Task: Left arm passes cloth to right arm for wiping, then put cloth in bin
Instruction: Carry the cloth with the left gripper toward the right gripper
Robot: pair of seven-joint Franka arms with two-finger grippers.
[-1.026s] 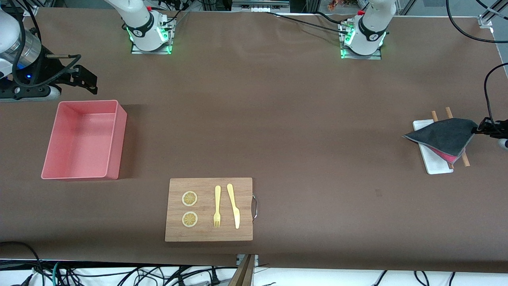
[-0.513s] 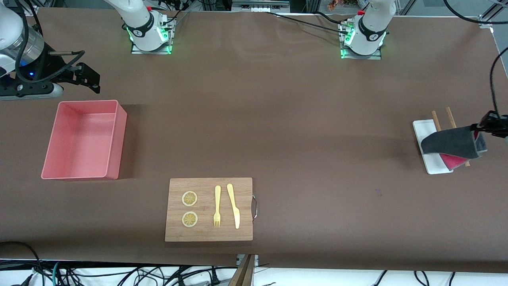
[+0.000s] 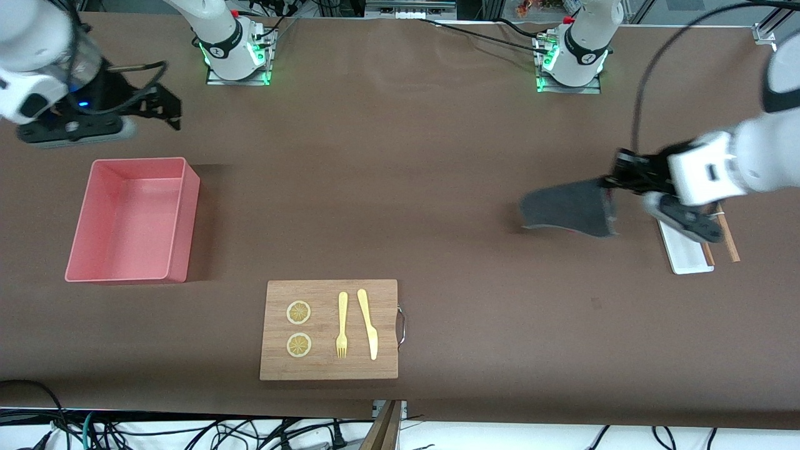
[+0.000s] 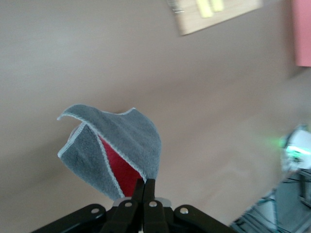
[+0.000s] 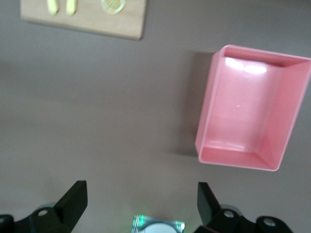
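Observation:
The dark grey cloth (image 3: 569,214) hangs in the air over bare table, pinched at one corner by my left gripper (image 3: 609,184), which is shut on it. In the left wrist view the cloth (image 4: 129,141) droops from the closed fingertips (image 4: 144,183) and its red underside shows. My right gripper (image 3: 170,112) hovers open over the table at the right arm's end, just past the pink bin (image 3: 131,219) on the side of the arm bases. In the right wrist view its fingers (image 5: 73,199) stand wide apart with nothing between them, and the bin (image 5: 252,109) is empty.
A wooden cutting board (image 3: 329,329) with two lemon slices, a yellow fork and knife lies near the front camera's edge. A white oblong tray (image 3: 684,250) and two wooden bars (image 3: 730,247) sit under my left wrist.
My left gripper has carried the cloth off the white tray toward the table's middle. The right arm has moved slightly toward the middle and toward the bases.

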